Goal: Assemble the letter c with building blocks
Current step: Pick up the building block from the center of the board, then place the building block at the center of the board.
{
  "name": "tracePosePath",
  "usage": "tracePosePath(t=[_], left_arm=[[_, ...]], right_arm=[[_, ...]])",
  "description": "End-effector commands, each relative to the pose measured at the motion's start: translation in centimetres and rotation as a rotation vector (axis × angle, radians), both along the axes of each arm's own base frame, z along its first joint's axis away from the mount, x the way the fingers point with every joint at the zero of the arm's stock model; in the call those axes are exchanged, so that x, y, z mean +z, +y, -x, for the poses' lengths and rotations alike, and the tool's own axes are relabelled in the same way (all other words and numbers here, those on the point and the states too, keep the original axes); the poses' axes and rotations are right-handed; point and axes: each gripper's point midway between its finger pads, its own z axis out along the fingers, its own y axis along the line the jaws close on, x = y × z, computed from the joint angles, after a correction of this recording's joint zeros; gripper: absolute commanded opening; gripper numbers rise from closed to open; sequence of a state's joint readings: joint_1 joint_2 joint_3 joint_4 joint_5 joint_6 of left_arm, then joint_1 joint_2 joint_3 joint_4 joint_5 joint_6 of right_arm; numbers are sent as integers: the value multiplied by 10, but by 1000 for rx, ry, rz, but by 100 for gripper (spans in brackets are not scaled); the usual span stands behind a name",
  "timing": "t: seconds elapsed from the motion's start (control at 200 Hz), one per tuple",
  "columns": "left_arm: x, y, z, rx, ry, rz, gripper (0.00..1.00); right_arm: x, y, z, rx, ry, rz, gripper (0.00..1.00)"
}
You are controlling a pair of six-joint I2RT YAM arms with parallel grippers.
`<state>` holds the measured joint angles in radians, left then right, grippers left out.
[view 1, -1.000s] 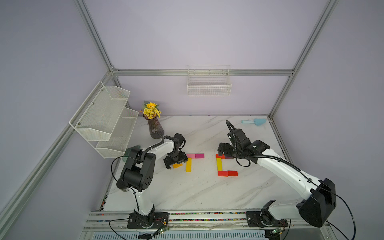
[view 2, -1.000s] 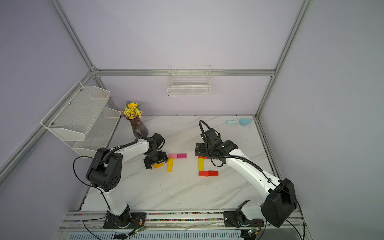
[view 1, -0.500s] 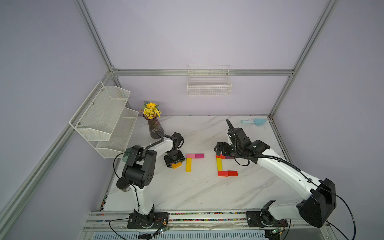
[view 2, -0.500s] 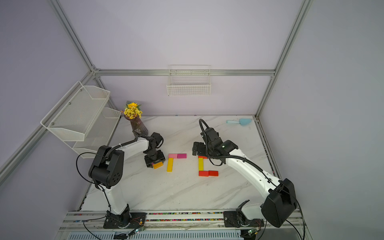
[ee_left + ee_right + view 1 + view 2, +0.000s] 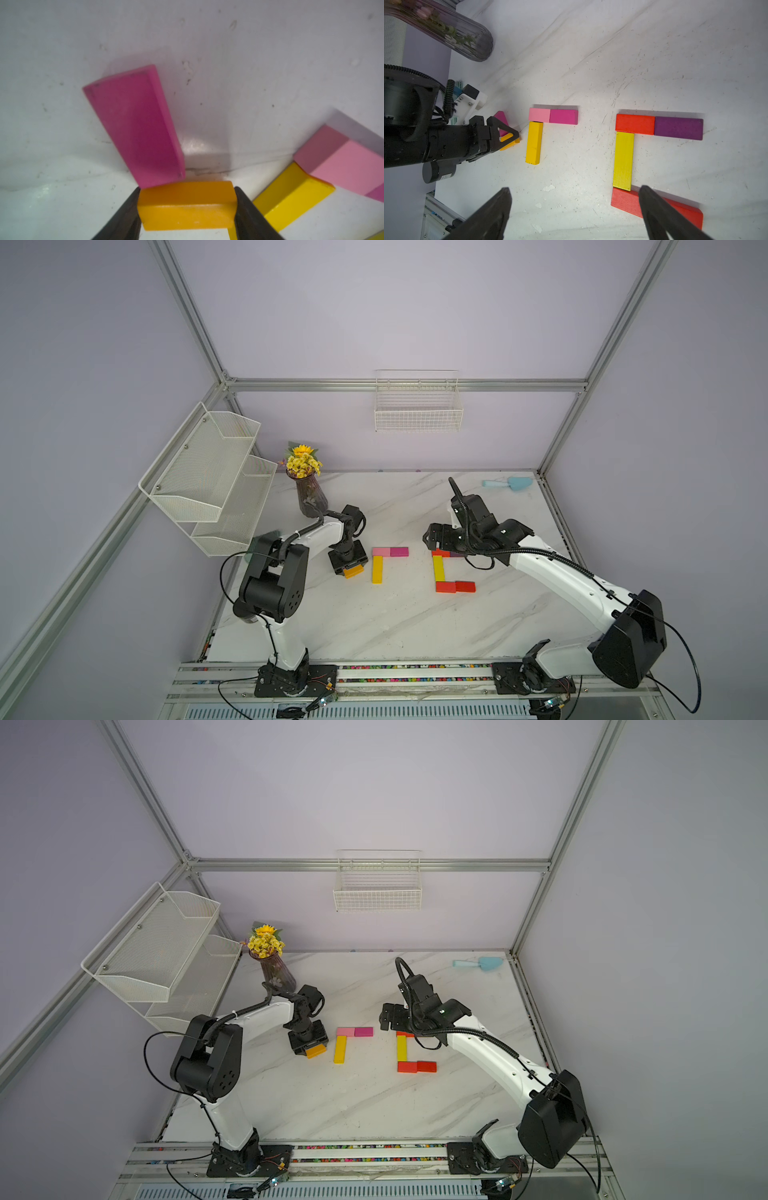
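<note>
My left gripper (image 5: 187, 209) is shut on a short orange block (image 5: 187, 204), seen in both top views (image 5: 354, 571) (image 5: 316, 1051). A loose magenta block (image 5: 137, 128) lies just beyond it. To its right a pink block (image 5: 381, 551) and a magenta block (image 5: 399, 551) form a row, with a long yellow block (image 5: 377, 569) running down from the pink end. Further right a red block (image 5: 635, 124), a purple block (image 5: 678, 128), a yellow block (image 5: 623, 161) and red blocks (image 5: 625, 201) make a C shape. My right gripper (image 5: 575, 190) hangs open above that shape, holding nothing.
A glass vase of yellow flowers (image 5: 309, 497) stands behind the left arm. A light blue scoop (image 5: 509, 484) lies at the back right corner. A wire shelf rack (image 5: 208, 477) hangs on the left and a wire basket (image 5: 417, 406) on the back wall.
My left gripper has closed onto the orange block. The right arm has drifted slightly to the left, its jaws still wide.
</note>
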<state>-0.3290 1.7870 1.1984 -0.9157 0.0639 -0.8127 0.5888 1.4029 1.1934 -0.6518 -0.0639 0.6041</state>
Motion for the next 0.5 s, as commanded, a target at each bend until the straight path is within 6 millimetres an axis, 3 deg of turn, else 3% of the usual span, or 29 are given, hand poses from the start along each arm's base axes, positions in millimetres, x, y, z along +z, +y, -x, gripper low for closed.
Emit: tracePosePath(t=[0.0, 0.115, 0.26, 0.495], left_arm=[[39, -10, 9, -52, -88, 64, 49], [55, -24, 27, -93, -130, 94, 49], [62, -48, 49, -158, -165, 94, 49], [46, -92, 78, -269, -181, 48, 50]], right_arm=[[3, 3, 0, 1, -10, -38, 97], [3, 5, 1, 1, -17, -61, 97], [-7, 10, 5, -11, 23, -109, 97], [-26, 27, 20, -6, 117, -235, 97]])
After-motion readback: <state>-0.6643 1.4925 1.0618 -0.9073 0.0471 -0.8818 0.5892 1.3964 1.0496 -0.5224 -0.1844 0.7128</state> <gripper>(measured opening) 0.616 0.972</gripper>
